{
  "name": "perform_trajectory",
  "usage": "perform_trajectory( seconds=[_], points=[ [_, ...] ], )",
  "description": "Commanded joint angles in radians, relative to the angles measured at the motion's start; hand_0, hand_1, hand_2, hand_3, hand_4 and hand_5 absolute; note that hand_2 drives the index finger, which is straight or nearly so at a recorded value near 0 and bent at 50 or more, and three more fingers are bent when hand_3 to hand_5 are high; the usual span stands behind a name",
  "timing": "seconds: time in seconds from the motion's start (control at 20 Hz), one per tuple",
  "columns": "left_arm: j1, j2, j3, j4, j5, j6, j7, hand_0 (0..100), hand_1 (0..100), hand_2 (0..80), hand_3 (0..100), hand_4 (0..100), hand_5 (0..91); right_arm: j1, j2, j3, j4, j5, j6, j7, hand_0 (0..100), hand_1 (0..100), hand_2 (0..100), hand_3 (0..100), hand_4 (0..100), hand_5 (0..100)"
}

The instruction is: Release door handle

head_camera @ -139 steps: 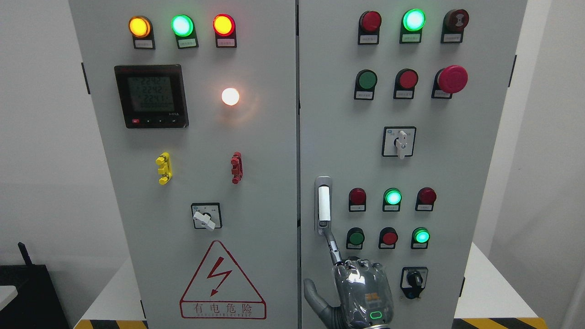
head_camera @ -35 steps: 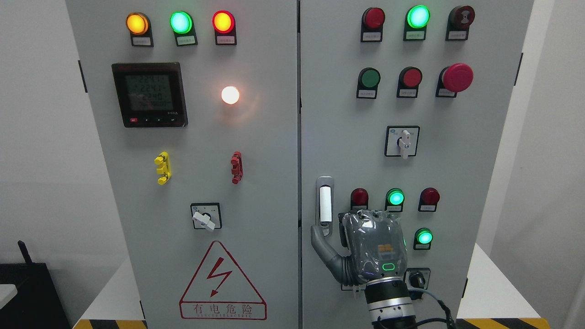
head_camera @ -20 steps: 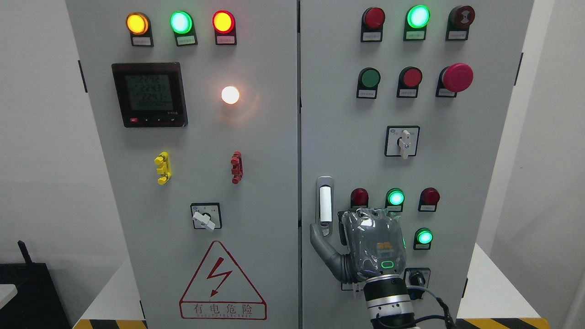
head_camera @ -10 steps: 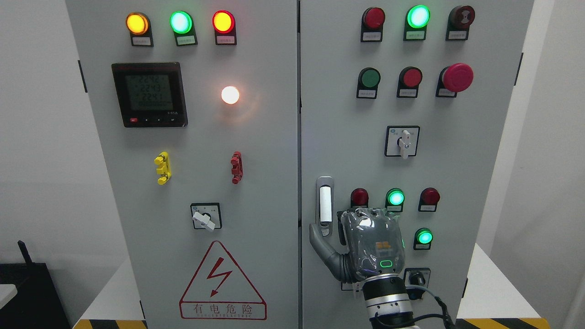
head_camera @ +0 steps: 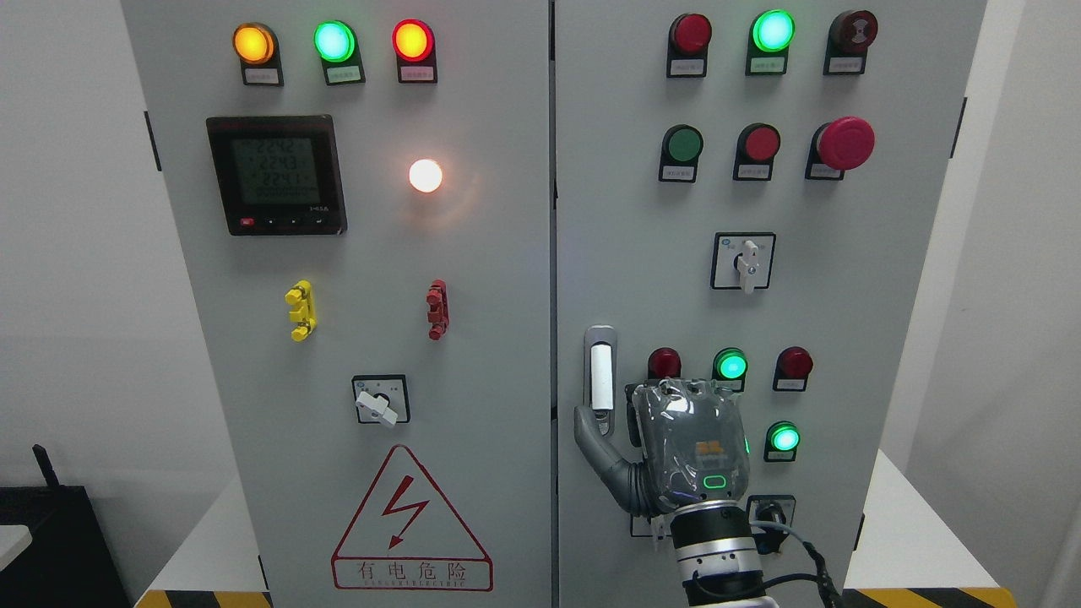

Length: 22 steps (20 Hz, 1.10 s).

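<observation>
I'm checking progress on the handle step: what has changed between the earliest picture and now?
The right hand has risen from the bottom edge to beside the door handle. Earlier one extended finger touched the handle's lower end; now the thumb lies at that end, with the back of the hand covering two buttons. In the last second it barely moved. Both doors look shut and the lamps are unchanged.

Right hand [head_camera: 688, 443] just right of door handle [head_camera: 600, 377], perhaps touching.
</observation>
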Motion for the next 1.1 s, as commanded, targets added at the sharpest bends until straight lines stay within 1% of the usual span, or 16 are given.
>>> perform_trajectory(
  seconds=[0.0,0.3,1.05],
  points=[
    [0.000,0.000,0.011,0.017,0.000,0.001,0.001,12,39,0.0,0,0,0.0,-0.001,0.000,0.001,0.010,0.000,0.004,-0.001,38,5,94,100,99,94],
    [0.000,-0.002,0.011,0.017,0.000,-0.001,0.001,12,39,0.0,0,0,0.0,0.000,0.000,0.001,0.010,0.000,0.020,-0.001,39,6,94,100,99,94],
    [0.000,0.000,0.011,0.017,0.000,0.001,0.001,12,39,0.0,0,0,0.0,0.005,0.000,-0.002,-0.001,-0.002,0.033,-0.002,43,7,95,100,99,95]
  ],
)
